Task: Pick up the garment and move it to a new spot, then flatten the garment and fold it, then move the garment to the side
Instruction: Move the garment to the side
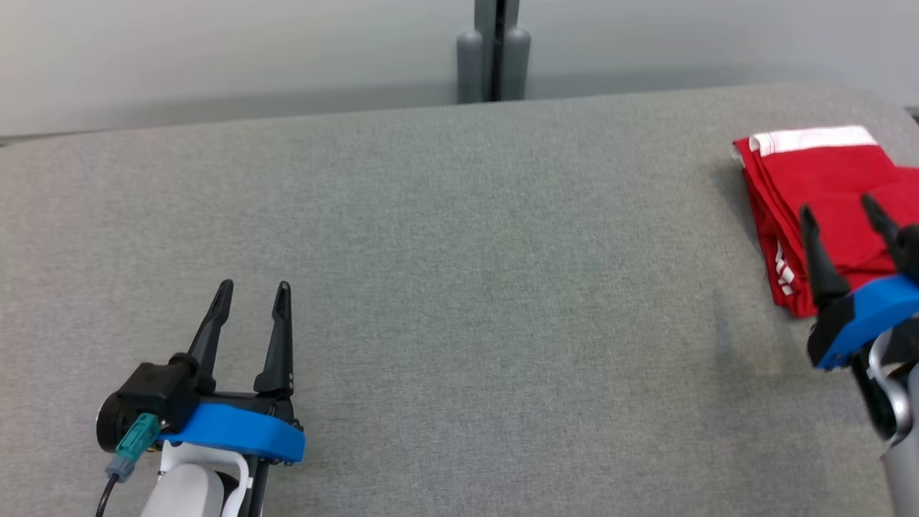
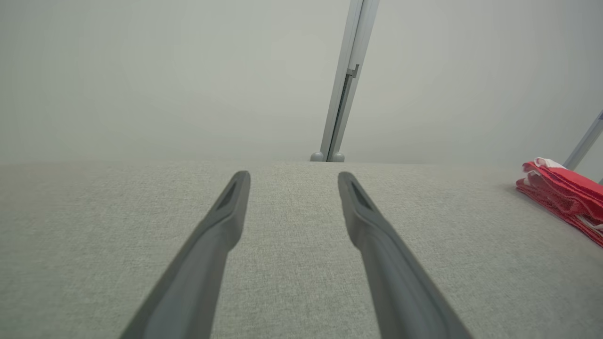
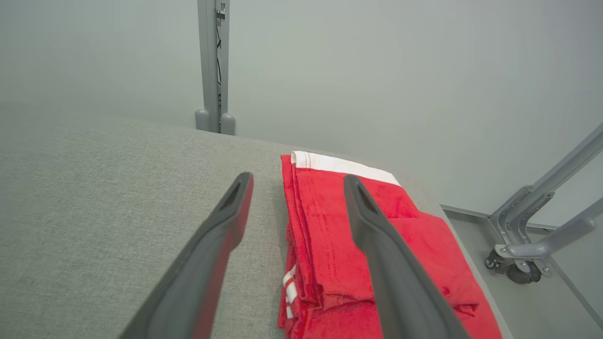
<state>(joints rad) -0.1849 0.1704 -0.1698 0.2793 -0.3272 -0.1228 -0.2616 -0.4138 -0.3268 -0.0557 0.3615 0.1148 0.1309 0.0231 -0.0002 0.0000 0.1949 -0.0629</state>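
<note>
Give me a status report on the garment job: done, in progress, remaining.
Done, by the look of it: the red garment lies folded in a stack near the table's right edge, so folding and setting aside appear complete. In hand: nothing. The right hand is open at the garment's near end, and the left hand is open over bare table. Left: probably only drawing the right arm back.

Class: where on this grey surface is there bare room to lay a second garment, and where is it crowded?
Bare: the middle of the grey surface, from the left hand across to the folded red garment, and back to the post. Crowded: the right edge, where the right hand hovers at the garment.
</note>
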